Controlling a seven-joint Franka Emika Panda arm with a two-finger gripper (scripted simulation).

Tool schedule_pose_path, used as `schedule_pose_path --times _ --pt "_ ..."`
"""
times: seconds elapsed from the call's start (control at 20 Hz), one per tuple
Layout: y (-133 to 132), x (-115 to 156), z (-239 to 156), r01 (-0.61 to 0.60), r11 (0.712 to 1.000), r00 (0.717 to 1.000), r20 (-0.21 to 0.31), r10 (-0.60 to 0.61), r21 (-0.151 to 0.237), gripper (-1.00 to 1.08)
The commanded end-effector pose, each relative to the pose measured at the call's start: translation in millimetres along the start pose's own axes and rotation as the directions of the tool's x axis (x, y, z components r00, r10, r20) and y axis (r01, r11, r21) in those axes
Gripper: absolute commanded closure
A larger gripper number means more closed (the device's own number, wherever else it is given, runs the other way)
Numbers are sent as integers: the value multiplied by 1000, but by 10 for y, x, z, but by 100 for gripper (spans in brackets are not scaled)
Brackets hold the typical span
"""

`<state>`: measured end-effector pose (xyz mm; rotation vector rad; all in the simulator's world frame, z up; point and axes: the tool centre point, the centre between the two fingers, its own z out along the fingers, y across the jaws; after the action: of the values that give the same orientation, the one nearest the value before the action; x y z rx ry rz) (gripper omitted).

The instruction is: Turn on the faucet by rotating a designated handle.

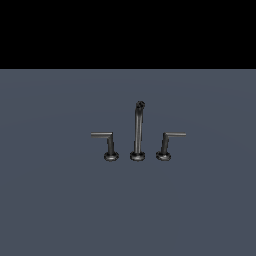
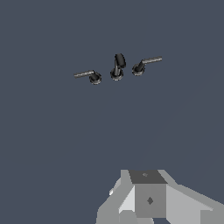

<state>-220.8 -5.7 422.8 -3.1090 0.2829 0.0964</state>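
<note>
The arm is out of sight in the exterior view. In the wrist view only a grey, blocky part of the gripper pokes into the picture's edge. Its fingertips are not visible, so how the jaws stand cannot be told.

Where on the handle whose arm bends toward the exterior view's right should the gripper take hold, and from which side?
Probably on the designated handle out along its thin horizontal arm, near the free tip. The arm juts sideways from a short upright post, so leverage is greatest there. Coming down from above looks best, one finger on each long side. The spout stands apart on the other side, leaving the tip clear.
</note>
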Motion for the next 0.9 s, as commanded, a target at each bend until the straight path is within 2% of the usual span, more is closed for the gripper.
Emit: schedule_pose_path --times 0.0,0.2,0.4,0.6,0.85 --pt "-30 118 139 -57 998 998 -2 57 2 108" --pt "-69 352 398 -163 987 987 -7 164 6 108" --pt "-83 609 673 -275 961 961 -11 275 10 108" --pt "-68 872 949 -384 923 923 -15 385 15 108" --pt "-8 1192 1284 -511 860 859 -19 511 21 108"
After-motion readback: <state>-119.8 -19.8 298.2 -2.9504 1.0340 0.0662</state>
